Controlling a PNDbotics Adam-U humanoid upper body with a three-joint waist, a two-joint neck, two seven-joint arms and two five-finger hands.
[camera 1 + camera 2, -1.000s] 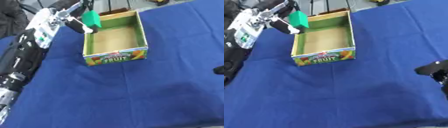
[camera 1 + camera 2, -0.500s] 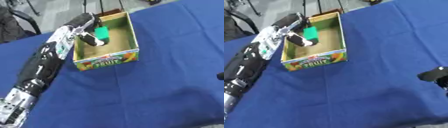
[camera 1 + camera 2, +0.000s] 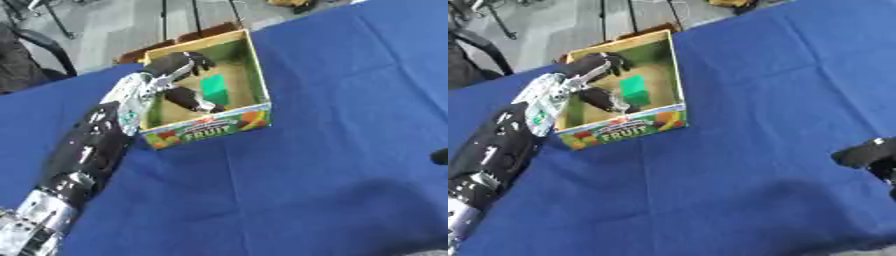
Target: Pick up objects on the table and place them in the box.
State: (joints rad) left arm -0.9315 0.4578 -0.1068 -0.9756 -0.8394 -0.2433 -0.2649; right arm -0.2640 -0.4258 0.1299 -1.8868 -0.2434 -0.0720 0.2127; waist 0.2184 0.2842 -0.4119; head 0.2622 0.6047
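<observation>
An open cardboard box (image 3: 252,75) with a "FRUIT" label on its front stands on the blue tablecloth at the upper left. A green block (image 3: 213,89) lies on the box floor, a little right of the middle. My left hand (image 3: 174,68) reaches into the box from the left. Its fingers spread above the block and its thumb (image 3: 190,98) lies below it, so the hand is open and apart from the block. My right hand (image 3: 866,154) shows only as a dark shape at the right edge.
The blue cloth (image 3: 306,180) covers the whole table in front of and to the right of the box. Beyond the far table edge is grey floor (image 3: 114,25), with a dark chair (image 3: 22,55) at the far left.
My left hand carried the green block from above the box's left rim down inside it, then spread its fingers off it. The camera has also shifted.
</observation>
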